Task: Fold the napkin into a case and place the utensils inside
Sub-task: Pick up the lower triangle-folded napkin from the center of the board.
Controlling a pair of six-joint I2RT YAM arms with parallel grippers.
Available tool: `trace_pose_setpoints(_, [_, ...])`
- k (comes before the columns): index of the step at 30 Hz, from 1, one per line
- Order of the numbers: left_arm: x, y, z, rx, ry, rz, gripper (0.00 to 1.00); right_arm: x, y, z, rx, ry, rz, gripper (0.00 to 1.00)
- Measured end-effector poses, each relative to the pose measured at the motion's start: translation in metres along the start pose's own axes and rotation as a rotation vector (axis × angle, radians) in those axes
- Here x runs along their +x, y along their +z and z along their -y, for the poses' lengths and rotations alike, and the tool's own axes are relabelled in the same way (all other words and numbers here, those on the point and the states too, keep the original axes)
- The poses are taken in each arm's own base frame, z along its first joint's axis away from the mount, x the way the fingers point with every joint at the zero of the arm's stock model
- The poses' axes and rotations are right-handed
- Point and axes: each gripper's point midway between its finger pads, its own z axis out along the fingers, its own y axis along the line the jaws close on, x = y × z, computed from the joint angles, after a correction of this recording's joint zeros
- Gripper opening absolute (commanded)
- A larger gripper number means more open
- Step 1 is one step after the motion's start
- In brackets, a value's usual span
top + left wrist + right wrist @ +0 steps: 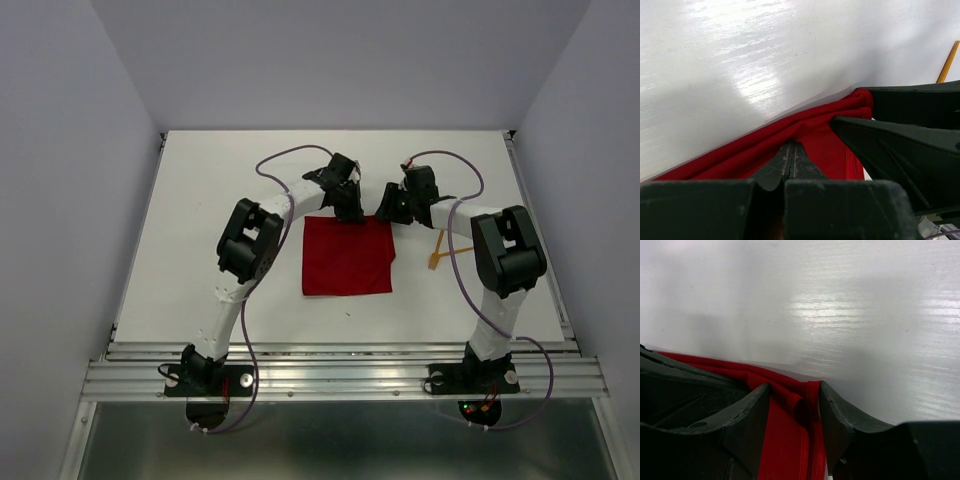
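Note:
The red napkin (pixel 345 258) lies flat at mid-table as a folded square. My left gripper (pixel 348 206) sits at its far edge; in the left wrist view its jaws (pixel 791 146) are shut on a pinch of the napkin (pixel 740 152), and the cloth tents up to the tips. My right gripper (pixel 388 210) is at the far right corner. Its jaws (pixel 795 386) stand apart and straddle a rolled fold of the napkin (pixel 785 440). The orange utensils (pixel 437 256) lie on the table right of the napkin, under the right arm. One (pixel 948 60) shows in the left wrist view.
The white table (pixel 200 200) is bordered by grey walls on three sides. The aluminium rail (pixel 340 375) with both arm bases runs along the near edge. The two grippers are close together, and the right one's fingers (pixel 900 140) fill the right of the left wrist view.

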Motion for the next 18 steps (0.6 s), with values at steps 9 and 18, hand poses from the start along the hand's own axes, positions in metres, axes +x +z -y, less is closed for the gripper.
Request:
trace_pose_setpoints(9, [-0.016, -0.009, -0.004, -0.015, 0.000, 0.042, 0.00, -0.001, 0.002, -0.001, -0.005, -0.001, 0.006, 0.41])
trace_pose_setpoints(18, [-0.018, -0.004, -0.009, -0.022, -0.006, 0.044, 0.00, 0.004, 0.002, 0.000, -0.010, 0.003, -0.014, 0.11])
